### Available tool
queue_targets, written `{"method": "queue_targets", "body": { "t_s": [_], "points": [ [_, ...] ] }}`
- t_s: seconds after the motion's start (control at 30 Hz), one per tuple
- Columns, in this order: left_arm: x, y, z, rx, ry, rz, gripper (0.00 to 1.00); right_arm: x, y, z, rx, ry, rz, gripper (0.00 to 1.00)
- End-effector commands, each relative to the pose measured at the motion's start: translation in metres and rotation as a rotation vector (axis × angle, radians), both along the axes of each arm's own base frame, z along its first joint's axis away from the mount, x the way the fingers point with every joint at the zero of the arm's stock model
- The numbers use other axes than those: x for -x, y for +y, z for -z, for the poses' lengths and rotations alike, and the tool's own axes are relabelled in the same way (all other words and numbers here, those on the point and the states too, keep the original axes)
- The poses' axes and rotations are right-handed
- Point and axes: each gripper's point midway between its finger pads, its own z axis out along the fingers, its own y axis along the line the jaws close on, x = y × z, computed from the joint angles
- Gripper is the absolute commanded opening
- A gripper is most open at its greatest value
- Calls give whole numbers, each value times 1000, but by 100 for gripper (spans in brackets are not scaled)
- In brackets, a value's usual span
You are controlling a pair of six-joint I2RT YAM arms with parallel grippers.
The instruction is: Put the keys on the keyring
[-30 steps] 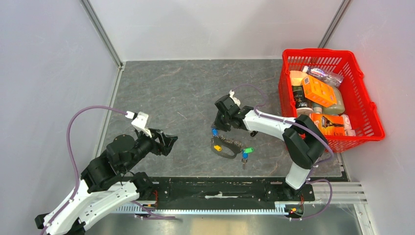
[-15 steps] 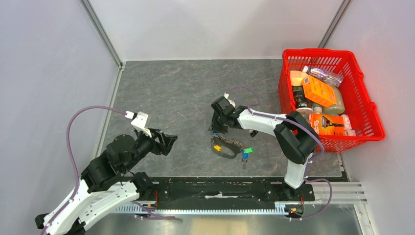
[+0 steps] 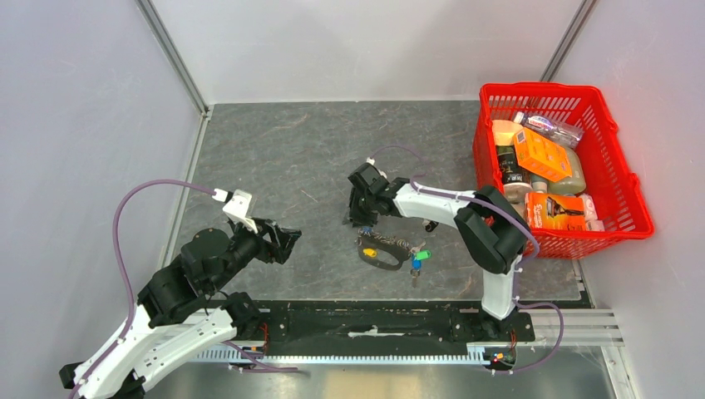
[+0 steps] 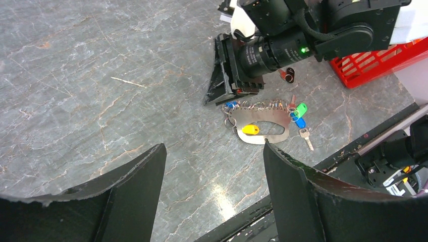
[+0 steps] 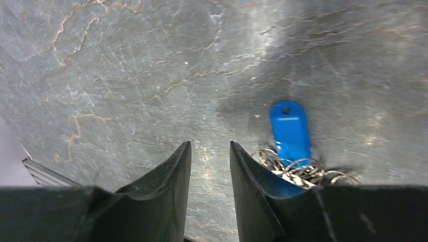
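"What are the arms built from?"

"The left arm (image 3: 179, 332) and the right arm (image 3: 432, 204) both have smooth white shell links between black cylindrical joints."

"Any wiring?"

"A thin purple-grey cable (image 3: 116, 229) loops beside the left one, ending at a white plug block (image 3: 239, 208)."

"Markings?"

"A small green light (image 4: 304, 49) glows on the right arm's black motor housing. The left arm's curved fingers (image 4: 131, 191) are matte black, rough-edged."

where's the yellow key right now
In the top view the yellow key lies mid-table on the keyring, toward the arm bases from the right gripper.
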Motion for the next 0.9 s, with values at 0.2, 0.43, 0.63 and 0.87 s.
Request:
{"method": "queue_targets", "body": {
  "t_s": [0.2, 0.43, 0.63, 0.87],
  "points": [
    [-2, 2, 0, -28, -21, -1, 78, -1, 12, -36, -29, -98, -91, 44],
    [-3, -1, 2, -38, -10, 9, 78, 2, -28, -45, 56, -140, 40, 44],
    [-3, 0, 2, -35, -12, 6, 78, 8, -46, -38, 63, -117, 136, 44],
    [-4, 0, 3, -39, -10, 2, 78, 7, -42, -30, 43, -89, 159, 44]
  ]
}}
